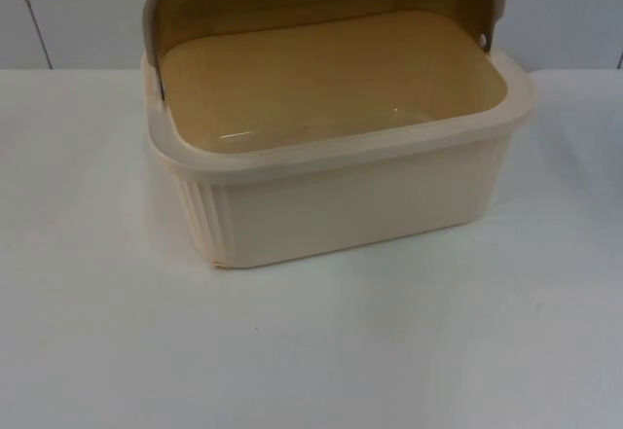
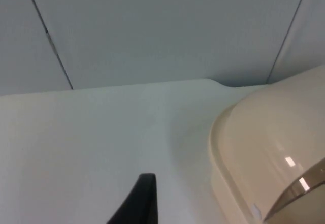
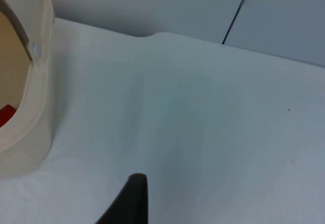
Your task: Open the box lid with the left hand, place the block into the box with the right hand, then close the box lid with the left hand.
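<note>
Box: the cream ribbed box (image 1: 341, 196) sits toward the back of the white desk (image 1: 311, 351), close to the grey partition wall (image 1: 78, 11), and it is standing open

Lid: the cream lid (image 1: 321, 1) with its tan-brown inside is swung up and back behind the opening, tilted over the rear edge of the box; a small hinge pin shows at the right end

Inside the box: from the top view the tan floor looks bare, with only glints of light on it; from the right wrist view a small patch of red, the block (image 3: 6, 115), peeks just inside the box wall, low down in the box

Left pincer: one black fingertip (image 2: 139, 201) shows in the left wrist view, hovering over bare desk just beside the rounded end of the box, apart from it; how wide the pincer stands I cannot tell

Right pincer: one black fingertip (image 3: 129, 201) shows in the right wrist view, over bare desk near the other end of the box, not touching it and holding nothing I can see; its opening I cannot tell either
</note>
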Tool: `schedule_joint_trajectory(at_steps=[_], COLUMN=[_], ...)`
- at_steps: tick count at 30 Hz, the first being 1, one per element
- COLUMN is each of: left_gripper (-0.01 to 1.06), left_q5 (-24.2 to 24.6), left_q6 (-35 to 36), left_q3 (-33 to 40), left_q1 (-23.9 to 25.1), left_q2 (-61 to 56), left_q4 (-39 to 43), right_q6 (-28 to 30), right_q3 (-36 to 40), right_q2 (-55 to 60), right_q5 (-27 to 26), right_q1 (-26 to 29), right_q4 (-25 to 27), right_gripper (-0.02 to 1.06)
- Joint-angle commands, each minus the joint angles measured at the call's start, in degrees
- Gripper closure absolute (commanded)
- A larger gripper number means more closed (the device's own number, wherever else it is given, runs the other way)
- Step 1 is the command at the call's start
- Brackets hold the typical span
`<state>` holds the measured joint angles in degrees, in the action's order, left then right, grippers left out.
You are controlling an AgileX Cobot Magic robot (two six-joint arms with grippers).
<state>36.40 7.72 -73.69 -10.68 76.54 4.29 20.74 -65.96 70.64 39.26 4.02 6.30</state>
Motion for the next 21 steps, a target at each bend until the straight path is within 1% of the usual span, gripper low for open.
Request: schedule_joint_trajectory(at_steps=[1,2,4,7,8,10,12,13,14,17,19,21], left_gripper=[0.00,0.00,0.00,0.00,0.00,0.00,0.00,0.00,0.00,0.00,0.00,0.00], left_q5=[-4.6,-4.6,-9.6,-14.7,-14.7,-18.6,-20.3,-20.5,-20.5,-20.5,-20.5,-20.1], left_q6=[0.7,0.7,0.7,0.7,0.7,0.7,-0.3,-1.8,-1.8,-6.4,-7.3,-10.2], left_q3=[0.3,0.3,0.3,0.3,0.3,0.3,-0.1,-0.6,-0.6,-3.8,-5.1,-8.5], left_q1=[0.3,0.3,0.3,0.3,0.3,0.3,0.3,0.2,0.2,-1.6,-2.2,-4.2], left_q2=[-0.5,-0.5,-0.5,0.0,0.0,1.6,3.3,4.9,4.9,10.6,12.2,15.1], left_q4=[1.0,1.0,1.8,1.6,1.6,0.8,1.2,1.2,1.2,1.1,1.1,1.0], right_q6=[0.5,0.5,0.5,0.1,0.1,0.1,0.1,0.1,0.1,0.1,0.1,0.0], right_q3=[-0.2,-0.2,-0.2,-0.2,-0.2,-0.2,-0.2,-0.2,-0.2,-0.2,-0.2,-0.2], right_q2=[-0.6,-0.6,-0.6,-0.6,-0.6,-0.6,-0.6,-0.6,-0.6,-0.6,-0.6,-0.6], right_q5=[-0.4,-0.4,-0.4,-0.4,-0.4,-0.6,-1.0,-1.2,-1.2,-1.3,-1.3,-1.3], right_q1=[0.4,0.4,0.4,0.4,0.4,0.4,0.4,0.4,0.4,0.4,0.4,0.4], right_q4=[-0.2,-0.2,-0.1,0.0,0.0,0.0,0.0,0.0,0.0,0.0,0.0,0.0], right_gripper=[-0.01,-0.01,-0.01,-0.01,-0.01,-0.01,-0.01,-0.01,-0.01,-0.01,-0.01,-0.01])
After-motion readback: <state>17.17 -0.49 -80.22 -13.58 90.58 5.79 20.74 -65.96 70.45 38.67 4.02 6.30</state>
